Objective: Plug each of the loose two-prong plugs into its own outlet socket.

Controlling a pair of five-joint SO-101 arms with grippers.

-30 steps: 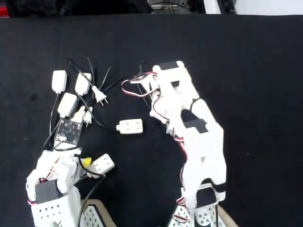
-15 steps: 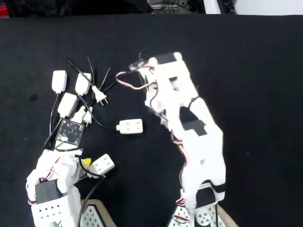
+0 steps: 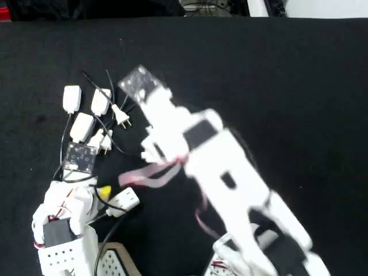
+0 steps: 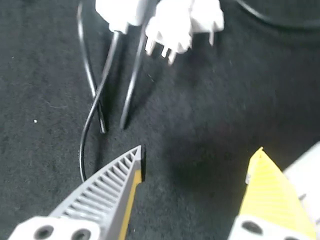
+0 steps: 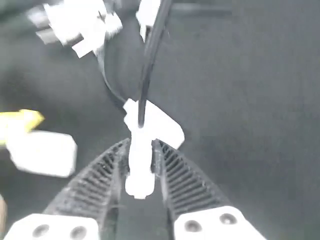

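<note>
Tool on the right arm is clamped on a white plug above a white socket, with a finger pressed to each side. A black cord runs off the socket's far end toward the plug cluster. In the high view the right arm lies diagonally over the black counter, reaching into its left half, and the socket is mostly hidden under it.

The left tool is apart, grey finger and yellow finger wide of each other with nothing between them, over bare counter. A second socket lies on the counter just beside the yellow finger.

A loose plug lies flat beyond the left arm, prongs toward the right arm and near its wrist. The plug cluster is bunched just left of the loose plug, cords tangled through it. In the left wrist view, white plugs with bare prongs lie ahead of the left tool, not touching it.
</note>
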